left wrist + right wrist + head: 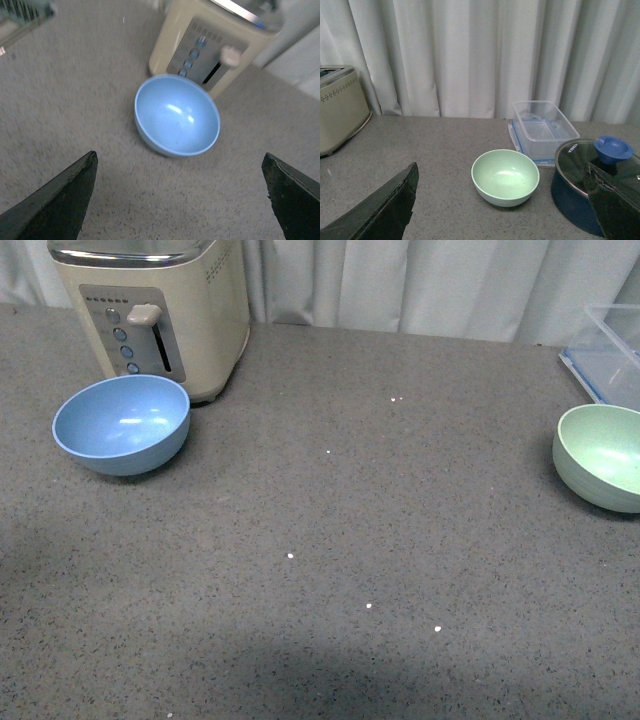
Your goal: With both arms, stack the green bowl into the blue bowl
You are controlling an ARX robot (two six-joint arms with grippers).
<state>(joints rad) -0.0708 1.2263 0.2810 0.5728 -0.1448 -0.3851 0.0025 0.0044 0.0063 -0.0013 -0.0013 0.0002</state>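
Observation:
The blue bowl (pixel 122 424) stands upright and empty at the left of the grey table, just in front of the toaster. The green bowl (pixel 603 456) stands upright and empty at the right edge of the front view. Neither arm shows in the front view. In the left wrist view the open left gripper (pixel 180 165) hangs above the table short of the blue bowl (pixel 177 115), its fingers (pixel 60 202) spread wide. In the right wrist view the open right gripper (pixel 502 172) faces the green bowl (pixel 505 177), which lies between its spread fingers (pixel 382 210), apart from them.
A cream toaster (pixel 155 310) stands behind the blue bowl. A clear plastic container (pixel 543 127) with a blue-rimmed lid sits behind the green bowl, and a dark blue pot (pixel 592 187) with a glass lid stands close beside it. Grey curtains hang behind the table.

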